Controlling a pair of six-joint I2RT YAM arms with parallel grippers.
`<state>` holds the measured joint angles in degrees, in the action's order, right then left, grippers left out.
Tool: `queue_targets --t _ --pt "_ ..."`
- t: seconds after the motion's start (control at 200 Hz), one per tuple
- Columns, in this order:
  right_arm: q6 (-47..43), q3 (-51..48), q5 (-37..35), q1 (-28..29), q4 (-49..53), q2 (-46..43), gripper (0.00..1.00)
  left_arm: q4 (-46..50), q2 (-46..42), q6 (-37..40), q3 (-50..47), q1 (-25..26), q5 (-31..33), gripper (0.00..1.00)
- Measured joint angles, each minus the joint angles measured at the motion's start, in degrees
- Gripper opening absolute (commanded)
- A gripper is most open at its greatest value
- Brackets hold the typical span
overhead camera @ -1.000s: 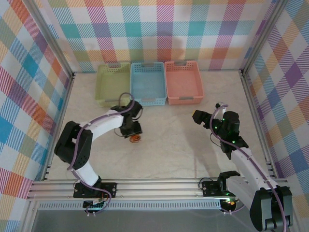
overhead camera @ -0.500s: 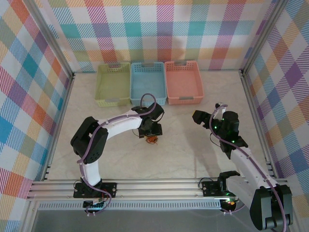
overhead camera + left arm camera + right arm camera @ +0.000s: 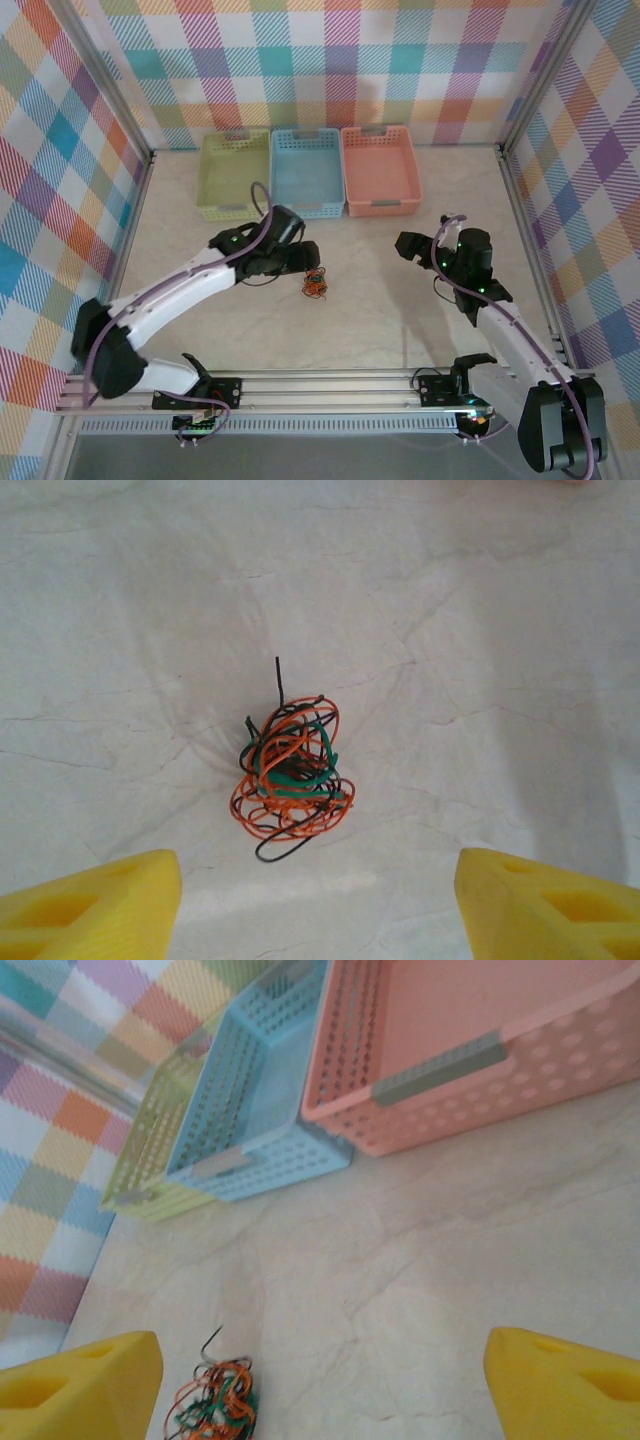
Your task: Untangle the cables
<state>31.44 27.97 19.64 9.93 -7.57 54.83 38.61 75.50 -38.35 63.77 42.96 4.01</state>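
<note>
The cables (image 3: 316, 284) lie on the table as one small tangled ball of thin orange, black and green wire, with a black end sticking up (image 3: 290, 780). My left gripper (image 3: 303, 256) hovers just left of and behind the ball. It is open, and its yellow fingers (image 3: 90, 905) stand wide apart with the ball ahead of them, untouched. My right gripper (image 3: 408, 243) is open over bare table to the right. In the right wrist view the tangle (image 3: 215, 1405) sits low and left, next to the left finger (image 3: 80, 1380).
Three baskets stand in a row at the back: green (image 3: 235, 172), blue (image 3: 306, 170) and salmon (image 3: 380, 168). Metal frame rails line the table's sides and near edge (image 3: 300, 390). Checked walls enclose the workspace.
My left arm carried the tangle to the right, then opened and let it drop onto the table. The arm's elbow swung down and left. The right gripper shifted only slightly.
</note>
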Motion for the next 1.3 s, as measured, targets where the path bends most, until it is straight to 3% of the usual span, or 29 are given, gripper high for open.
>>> queue_targets --t 0.14,0.215,0.285,0.555,0.795,1.3 --pt "-1.66 5.31 5.14 2.38 3.67 3.93 0.74 -1.57 -7.34 0.26 -8.59 -1.75 -2.34 0.66" --pt "-2.84 8.68 7.74 4.83 5.31 7.19 0.63 -2.97 -9.66 0.22 -12.98 -3.02 -4.7 0.66" --pt "-4.04 11.26 9.88 7.48 6.64 10.69 0.62 -4.68 -10.34 0.2 -16.0 -3.82 -6.88 0.66" --pt "-5.55 23.17 11.69 17.33 15.63 28.61 0.52 -12.55 -5.27 -0.22 -18.99 -4.55 -12.15 0.65" --pt "-3.41 33.31 8.0 20.92 21.79 39.8 0.34 -17.35 -0.52 -1.25 -18.99 -6.01 -13.94 0.62" --pt "4.94 37.86 4.02 26.71 24.37 49.44 0.35 -20.96 2.36 -2.8 -20.52 -6.05 -14.03 0.59"
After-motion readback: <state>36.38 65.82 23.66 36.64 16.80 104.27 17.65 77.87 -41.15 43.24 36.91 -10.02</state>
